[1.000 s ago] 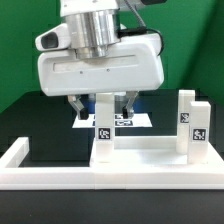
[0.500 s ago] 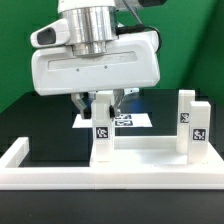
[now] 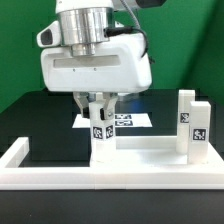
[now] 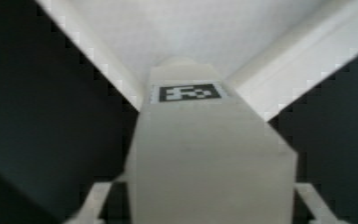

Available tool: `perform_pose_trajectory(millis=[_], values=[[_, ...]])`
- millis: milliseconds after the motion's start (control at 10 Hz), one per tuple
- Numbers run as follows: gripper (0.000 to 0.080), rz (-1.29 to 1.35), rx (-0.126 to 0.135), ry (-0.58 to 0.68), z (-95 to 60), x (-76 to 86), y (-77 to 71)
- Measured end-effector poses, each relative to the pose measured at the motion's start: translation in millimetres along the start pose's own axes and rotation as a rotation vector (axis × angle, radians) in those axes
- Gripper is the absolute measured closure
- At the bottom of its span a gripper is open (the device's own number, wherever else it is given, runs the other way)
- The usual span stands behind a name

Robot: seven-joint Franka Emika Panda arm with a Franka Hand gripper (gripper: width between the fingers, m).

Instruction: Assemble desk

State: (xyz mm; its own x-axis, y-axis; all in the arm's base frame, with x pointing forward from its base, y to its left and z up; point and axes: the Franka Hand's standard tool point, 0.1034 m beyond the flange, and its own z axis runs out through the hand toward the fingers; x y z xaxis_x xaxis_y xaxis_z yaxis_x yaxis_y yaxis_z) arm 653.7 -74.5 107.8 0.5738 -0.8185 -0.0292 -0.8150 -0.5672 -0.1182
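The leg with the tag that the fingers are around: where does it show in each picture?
Exterior view: the leg stands upright on the tabletop, left of centre, under the gripper.
Wrist view: the leg fills the middle.
Shared landmark: the leg's square tag.

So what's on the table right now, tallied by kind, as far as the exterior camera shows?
Short white plastic block legs, standing upright: 4
White plastic rectangular tabletop panel: 1
Long low white barrier wall: 1
Flat white marker board: 1
Total: 7
A fourth leg is partly in view.
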Motion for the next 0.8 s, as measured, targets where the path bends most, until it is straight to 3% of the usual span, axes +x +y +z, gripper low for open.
perform_pose_trajectory(millis=[300, 700, 800], values=[[0.0509, 0.52, 0.029, -0.095, 1.1, 4.9, 6.8], [0.0509, 0.527, 0.03, -0.091, 0.7, 4.6, 5.7], [0.0327, 0.36, 0.064, -0.042, -0.3, 1.6, -3.7]])
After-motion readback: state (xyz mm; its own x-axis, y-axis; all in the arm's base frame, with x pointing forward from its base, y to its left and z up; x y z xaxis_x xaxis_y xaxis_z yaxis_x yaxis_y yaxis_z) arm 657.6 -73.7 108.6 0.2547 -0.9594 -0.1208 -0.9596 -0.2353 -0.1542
